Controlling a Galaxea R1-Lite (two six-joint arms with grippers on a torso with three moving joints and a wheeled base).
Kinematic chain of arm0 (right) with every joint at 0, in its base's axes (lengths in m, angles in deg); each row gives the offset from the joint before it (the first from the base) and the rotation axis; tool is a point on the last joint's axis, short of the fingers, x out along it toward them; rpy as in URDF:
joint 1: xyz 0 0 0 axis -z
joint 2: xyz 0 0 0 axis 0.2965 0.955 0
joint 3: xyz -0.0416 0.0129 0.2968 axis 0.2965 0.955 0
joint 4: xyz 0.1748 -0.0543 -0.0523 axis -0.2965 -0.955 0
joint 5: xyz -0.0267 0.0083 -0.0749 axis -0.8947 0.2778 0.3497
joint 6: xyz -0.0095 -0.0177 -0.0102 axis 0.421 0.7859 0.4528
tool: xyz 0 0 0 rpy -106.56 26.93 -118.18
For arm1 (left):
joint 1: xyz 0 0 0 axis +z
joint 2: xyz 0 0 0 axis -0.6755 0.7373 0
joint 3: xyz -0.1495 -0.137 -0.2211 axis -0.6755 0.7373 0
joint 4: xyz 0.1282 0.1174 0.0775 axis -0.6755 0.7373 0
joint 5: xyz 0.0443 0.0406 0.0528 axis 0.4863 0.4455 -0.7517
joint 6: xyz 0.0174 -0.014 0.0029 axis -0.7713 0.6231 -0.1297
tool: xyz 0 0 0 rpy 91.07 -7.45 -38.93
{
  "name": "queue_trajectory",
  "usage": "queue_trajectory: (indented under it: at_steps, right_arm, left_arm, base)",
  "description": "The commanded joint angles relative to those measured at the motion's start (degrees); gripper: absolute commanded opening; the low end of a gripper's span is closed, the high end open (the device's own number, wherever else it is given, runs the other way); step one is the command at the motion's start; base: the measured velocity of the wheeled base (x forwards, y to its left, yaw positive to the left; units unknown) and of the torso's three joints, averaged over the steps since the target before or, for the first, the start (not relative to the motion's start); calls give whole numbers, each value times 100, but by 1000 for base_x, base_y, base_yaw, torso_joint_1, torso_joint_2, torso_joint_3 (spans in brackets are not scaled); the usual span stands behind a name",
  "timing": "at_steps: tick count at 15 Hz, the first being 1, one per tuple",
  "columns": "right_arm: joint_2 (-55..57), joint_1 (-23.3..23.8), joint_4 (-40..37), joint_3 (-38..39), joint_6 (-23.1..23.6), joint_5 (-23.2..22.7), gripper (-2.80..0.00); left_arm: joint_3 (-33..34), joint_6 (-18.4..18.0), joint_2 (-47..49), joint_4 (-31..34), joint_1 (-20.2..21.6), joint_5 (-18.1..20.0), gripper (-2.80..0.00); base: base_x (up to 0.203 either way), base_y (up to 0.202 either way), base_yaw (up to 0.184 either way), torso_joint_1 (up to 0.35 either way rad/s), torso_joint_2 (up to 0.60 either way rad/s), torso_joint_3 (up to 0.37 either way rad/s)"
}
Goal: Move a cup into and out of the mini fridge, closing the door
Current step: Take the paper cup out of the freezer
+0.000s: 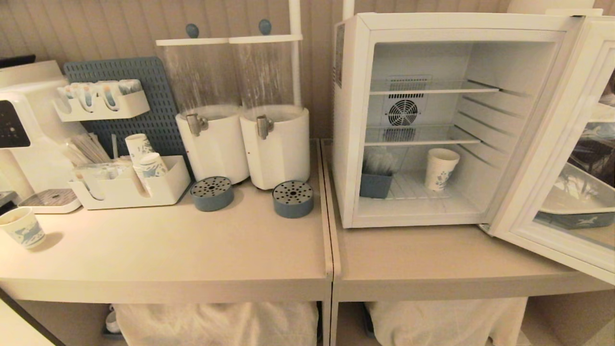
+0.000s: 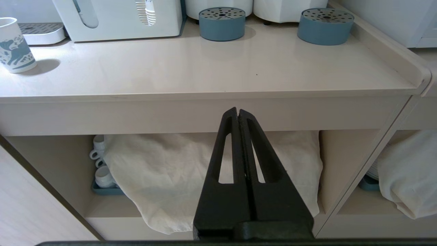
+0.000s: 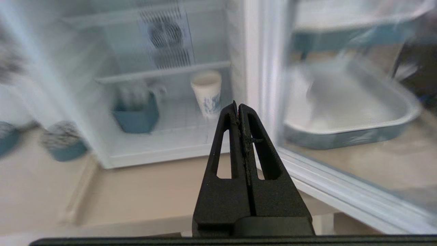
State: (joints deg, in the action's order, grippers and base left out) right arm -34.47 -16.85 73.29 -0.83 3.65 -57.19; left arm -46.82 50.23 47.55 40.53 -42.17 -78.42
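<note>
A pale beige counter (image 1: 192,250) is set against a ribbed wall, and the mini fridge (image 1: 350,120) stands on its right-hand section. The door (image 1: 552,158) is swung wide open to the right, a tray being seen through its glass.

The cup (image 1: 440,169) stands upright on the fridge floor, below the lower glass shelf, to the right of a small blue container (image 1: 375,185) and apart from it. In the right wrist view the right gripper (image 3: 238,104) is seen in front of the open fridge, outside it, with its fingers pressed together and nothing held; the cup (image 3: 207,93) lies beyond the fingertips, deeper inside, and is not touched. The left gripper (image 2: 237,110) is seen low at the counter's front edge, fingers likewise closed and empty, well apart from the fridge.

The cup is white paper, taller than wide, with a rolled rim and a faint blue print low on its side. No lettering on the fridge or door can be read. A shorter cup with a bolder blue drawing (image 1: 22,227) stands at the counter's far left.
</note>
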Motion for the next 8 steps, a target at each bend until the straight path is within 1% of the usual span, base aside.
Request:
queue_trajectory:
  at_steps: [1,5,7,8]
  right_arm:
    - [2365,1,1205,137,36,-4,-280]
    - [5256,-5,4169,642,276,-22,-280]
    - [6536,-12,5677,811,504,-69,-280]
    - [7191,-28,6388,869,688,-89,-280]
  left_arm:
    - [6,-3,1,-1,2,2,-280]
    - [0,5,1,-1,2,2,-280]
    - [1,13,1,-1,2,2,-280]
    - [1,21,1,-1,2,2,-280]
  base:
    - [0,0,0,0,0,0]
    - [0,0,0,0,0,0]
    - [0,0,0,0,0,0]
    - [0,0,0,0,0,0]
